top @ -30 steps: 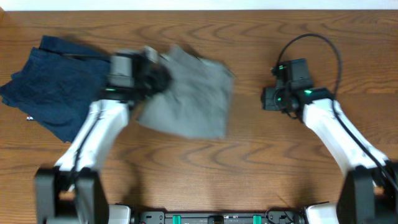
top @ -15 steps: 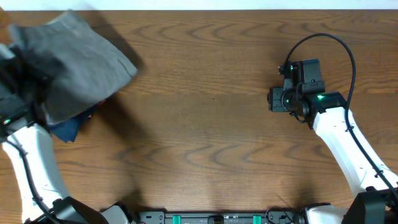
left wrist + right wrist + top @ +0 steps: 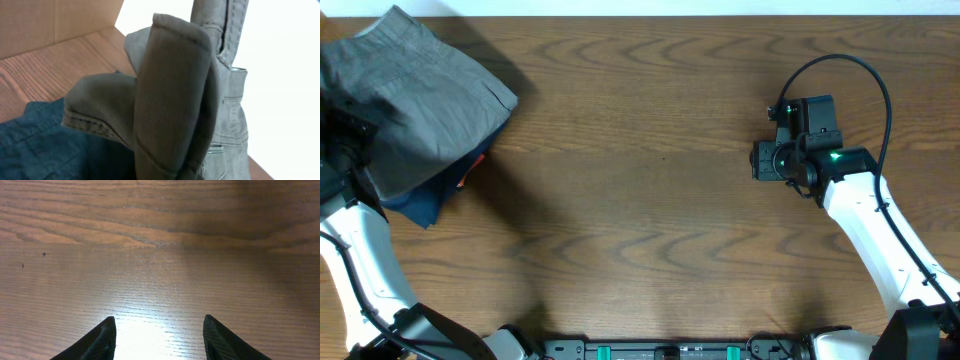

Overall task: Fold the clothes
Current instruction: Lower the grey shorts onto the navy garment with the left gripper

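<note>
The grey clothes [image 3: 420, 90] are held up at the far left back corner of the table, above a dark navy garment [image 3: 420, 205]. My left gripper [image 3: 342, 125] is at their left edge, mostly hidden by the cloth. In the left wrist view the grey cloth [image 3: 170, 90] hangs in thick folds right in front of the camera and hides the fingers; it looks gripped. The navy garment [image 3: 40, 145] lies below it. My right gripper [image 3: 760, 160] is open and empty over bare wood at the right, its fingertips apart in the right wrist view [image 3: 157, 322].
The wooden table [image 3: 640, 200] has its back edge just behind the clothes. A small orange spot [image 3: 466, 177] shows at the edge of the pile. The right arm's black cable [image 3: 860, 75] loops above its wrist.
My left arm has swung the grey clothes from the table's middle to the far left and over the navy garment, where they are now held higher. The right arm has barely moved.
</note>
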`<state>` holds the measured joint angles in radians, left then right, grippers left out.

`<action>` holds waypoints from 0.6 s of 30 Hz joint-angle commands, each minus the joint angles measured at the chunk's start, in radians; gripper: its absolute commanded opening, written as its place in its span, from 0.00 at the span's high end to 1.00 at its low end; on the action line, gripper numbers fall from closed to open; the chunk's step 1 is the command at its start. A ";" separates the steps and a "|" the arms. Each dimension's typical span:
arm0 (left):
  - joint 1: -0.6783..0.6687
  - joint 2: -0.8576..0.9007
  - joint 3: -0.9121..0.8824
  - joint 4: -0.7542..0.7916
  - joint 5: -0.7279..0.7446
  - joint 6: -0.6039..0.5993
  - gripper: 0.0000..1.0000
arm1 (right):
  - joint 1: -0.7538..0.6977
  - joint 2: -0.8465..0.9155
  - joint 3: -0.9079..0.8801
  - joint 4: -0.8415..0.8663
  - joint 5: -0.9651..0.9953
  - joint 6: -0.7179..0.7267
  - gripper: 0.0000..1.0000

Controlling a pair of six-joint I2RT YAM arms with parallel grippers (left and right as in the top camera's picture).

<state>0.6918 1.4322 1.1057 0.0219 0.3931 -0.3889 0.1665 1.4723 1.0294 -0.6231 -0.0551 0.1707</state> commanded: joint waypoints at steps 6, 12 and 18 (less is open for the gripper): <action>0.053 -0.008 0.028 0.106 0.069 -0.140 0.94 | -0.008 -0.008 -0.001 -0.013 -0.002 -0.015 0.46; 0.064 -0.008 0.028 0.173 0.126 -0.196 0.94 | -0.008 -0.008 -0.001 -0.014 -0.001 -0.015 0.45; 0.068 -0.008 0.028 0.255 0.217 -0.288 0.94 | -0.008 -0.008 -0.001 -0.015 -0.001 -0.014 0.45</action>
<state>0.7494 1.4326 1.1057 0.2428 0.5571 -0.6125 0.1665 1.4723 1.0294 -0.6369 -0.0551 0.1707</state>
